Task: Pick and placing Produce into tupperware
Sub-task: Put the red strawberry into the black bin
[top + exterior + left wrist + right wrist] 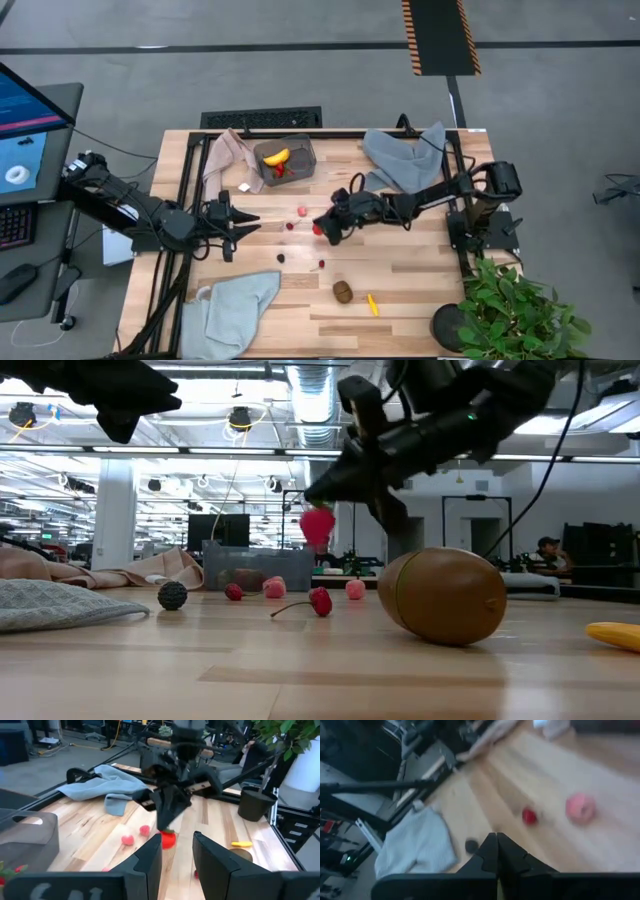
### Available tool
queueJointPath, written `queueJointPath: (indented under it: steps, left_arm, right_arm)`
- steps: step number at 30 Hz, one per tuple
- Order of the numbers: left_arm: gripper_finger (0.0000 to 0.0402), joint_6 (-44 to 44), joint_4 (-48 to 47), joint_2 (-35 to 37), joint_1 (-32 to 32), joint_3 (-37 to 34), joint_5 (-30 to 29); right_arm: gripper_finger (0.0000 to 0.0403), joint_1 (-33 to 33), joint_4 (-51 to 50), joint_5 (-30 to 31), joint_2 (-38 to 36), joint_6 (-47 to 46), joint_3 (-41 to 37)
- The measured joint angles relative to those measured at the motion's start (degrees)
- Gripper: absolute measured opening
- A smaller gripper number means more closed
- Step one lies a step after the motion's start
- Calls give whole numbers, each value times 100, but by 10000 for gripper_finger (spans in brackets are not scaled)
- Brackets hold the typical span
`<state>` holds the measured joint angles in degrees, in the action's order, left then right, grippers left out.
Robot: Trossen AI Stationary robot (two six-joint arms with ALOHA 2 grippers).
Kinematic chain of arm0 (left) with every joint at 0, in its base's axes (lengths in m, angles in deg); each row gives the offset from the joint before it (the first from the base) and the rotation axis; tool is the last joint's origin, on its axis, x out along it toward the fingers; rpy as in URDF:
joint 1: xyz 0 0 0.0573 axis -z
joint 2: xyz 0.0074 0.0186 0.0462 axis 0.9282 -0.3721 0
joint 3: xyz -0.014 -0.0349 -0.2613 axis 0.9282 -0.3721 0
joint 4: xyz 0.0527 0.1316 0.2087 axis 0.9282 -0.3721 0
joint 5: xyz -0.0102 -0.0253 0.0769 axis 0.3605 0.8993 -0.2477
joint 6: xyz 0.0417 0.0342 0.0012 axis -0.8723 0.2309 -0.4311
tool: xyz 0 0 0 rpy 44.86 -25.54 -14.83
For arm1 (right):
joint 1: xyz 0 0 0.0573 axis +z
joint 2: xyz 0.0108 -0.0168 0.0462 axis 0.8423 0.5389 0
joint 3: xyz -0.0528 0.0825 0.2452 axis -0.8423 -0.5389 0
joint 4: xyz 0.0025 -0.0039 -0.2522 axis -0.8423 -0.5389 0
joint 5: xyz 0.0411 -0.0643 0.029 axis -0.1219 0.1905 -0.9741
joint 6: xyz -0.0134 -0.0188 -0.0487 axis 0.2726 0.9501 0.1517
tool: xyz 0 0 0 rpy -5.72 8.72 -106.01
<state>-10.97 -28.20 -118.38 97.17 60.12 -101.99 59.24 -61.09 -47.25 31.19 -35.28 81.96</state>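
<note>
Right claw (321,229) sits mid-counter, shut on a red strawberry (317,525), held clear above the wood in the low view. The left wrist view shows the same red fruit at its tip.

Left claw (240,224) hovers on the left part of the counter (420,270), pointing toward the right one, fingers (150,860) part-open w/ nothing between them.

Tupperware (285,160) is at the far edge, near the beige-pink cloth (228,155); inside: a yellow banana (277,157) & sth red.

Loose produce on the wood: a pinkish berry (302,211) & small red berry (290,226) just beside the right claw, a dark berry (281,258), another small red one (322,264), a brown kiwi (343,291) & a yellow piece (373,304) near the front edge.

Grey-blue cloths lie at the far right (405,155) & front left (235,310). Potted plant (510,305) at the front right corner.
</note>
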Motion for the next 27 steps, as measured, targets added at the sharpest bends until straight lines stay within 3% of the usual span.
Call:
queueJointPath:
  steps: [4, 19, 27]
  left_arm:
    - [99, -3, -1, 0, 0, 0, -5]
    - [99, -133, -4, 1, 0, 0, -142]
    - [99, -128, 6, 1, 0, 0, -152]
  right_arm:
    - [11, -233, -4, 272, 0, 489, 280]
    - [12, -1392, -288, 327, 29, 1088, 1100]
    - [11, -1927, -341, -212, 995, 1044, 1900]
